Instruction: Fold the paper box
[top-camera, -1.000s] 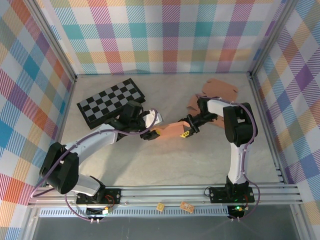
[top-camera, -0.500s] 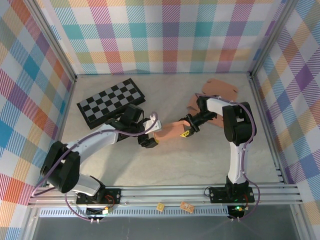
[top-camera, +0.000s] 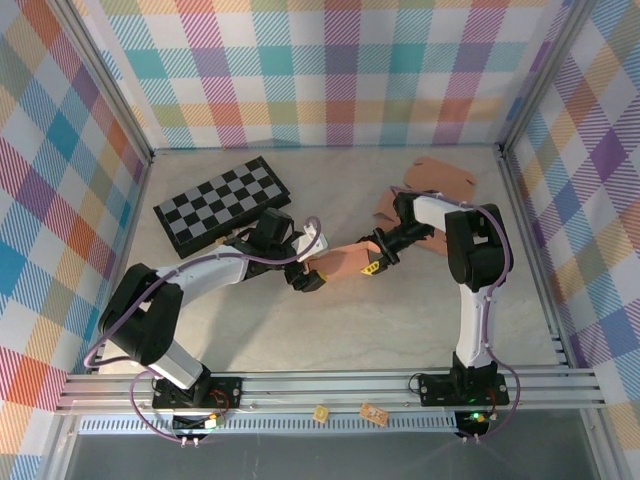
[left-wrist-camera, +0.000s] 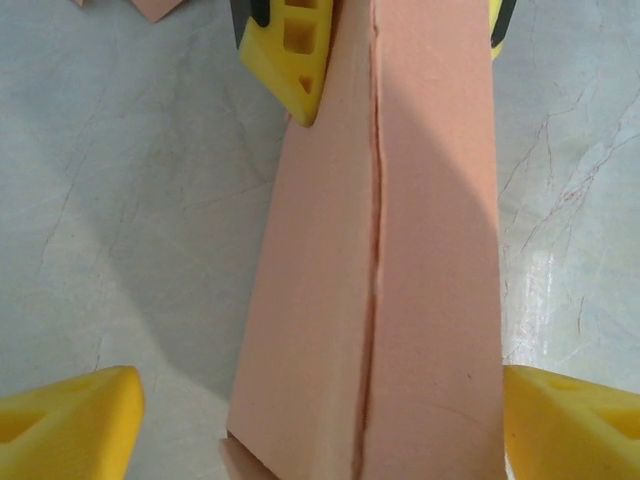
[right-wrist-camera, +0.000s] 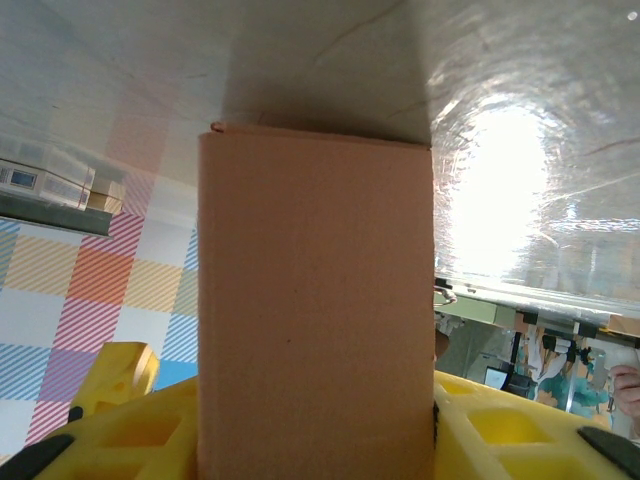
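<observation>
- Checkerboard (top-camera: 222, 203): lies at the far left of the table (top-camera: 300, 330), well apart from the work.
- Left gripper (top-camera: 310, 262): released. The jaws stand wide either side of the left end of the paper box (top-camera: 342, 262) without clamping it.
- Paper box: sits mid-table between both grippers, formed into a long sleeve with one lengthwise seam. Judged partly folded; the ends appear not yet closed.
- Right gripper (top-camera: 376, 256): clenched on the box's right end.
- Flat blanks (top-camera: 440, 178): lie far right, unfolded.

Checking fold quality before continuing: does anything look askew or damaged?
The box held by the right gripper has a slightly gapped seam along its length, and a flap corner pokes out at one end. No tears.
</observation>
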